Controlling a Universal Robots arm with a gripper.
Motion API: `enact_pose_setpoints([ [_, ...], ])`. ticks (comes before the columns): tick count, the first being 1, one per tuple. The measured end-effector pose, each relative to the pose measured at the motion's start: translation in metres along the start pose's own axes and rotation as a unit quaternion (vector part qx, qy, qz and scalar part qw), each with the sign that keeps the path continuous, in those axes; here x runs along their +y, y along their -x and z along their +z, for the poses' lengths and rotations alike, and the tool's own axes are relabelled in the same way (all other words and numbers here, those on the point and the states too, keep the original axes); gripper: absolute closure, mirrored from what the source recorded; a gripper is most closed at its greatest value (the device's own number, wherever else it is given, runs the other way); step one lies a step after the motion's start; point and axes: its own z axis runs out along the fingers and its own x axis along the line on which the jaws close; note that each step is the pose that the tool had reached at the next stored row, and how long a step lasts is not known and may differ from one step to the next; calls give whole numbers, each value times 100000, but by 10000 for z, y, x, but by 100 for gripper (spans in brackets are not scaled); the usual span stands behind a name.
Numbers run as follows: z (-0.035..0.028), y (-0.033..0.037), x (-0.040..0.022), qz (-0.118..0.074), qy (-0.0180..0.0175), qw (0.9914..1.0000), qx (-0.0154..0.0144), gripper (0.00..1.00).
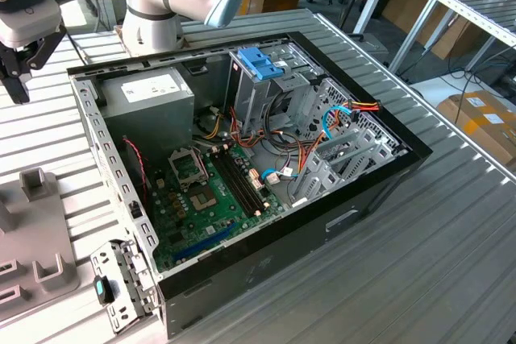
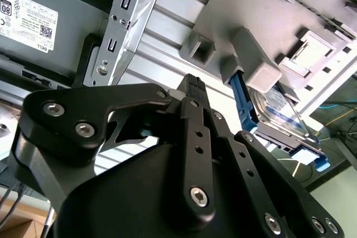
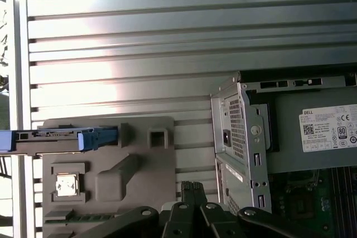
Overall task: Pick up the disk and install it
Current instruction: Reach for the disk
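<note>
Exterior view: gripper (image 1: 27, 70) at upper left of frame, jaws shut, holding nothing. Disk (image 2: 279, 112) stands on edge in a slot of the grey fixture (image 1: 48, 223), lower left, outside the open case (image 1: 322, 239). Case holds motherboard (image 1: 201, 199), power supply (image 1: 149, 94), drive cage (image 1: 258, 98), loose cables (image 1: 302, 155). Likely risks: an off-centre grip tilts the disk and jams it in its slot; cables snag near the cage.

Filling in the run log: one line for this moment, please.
gripper: near grey holder, holding nothing | disk: on edge in holder, not picked | case: open
</note>
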Motion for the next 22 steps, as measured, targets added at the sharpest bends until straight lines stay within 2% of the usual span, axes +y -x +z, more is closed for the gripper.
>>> enact_pose_setpoints([
  [22, -2, -66, -5, 1, 1, 100000, -2, 89],
])
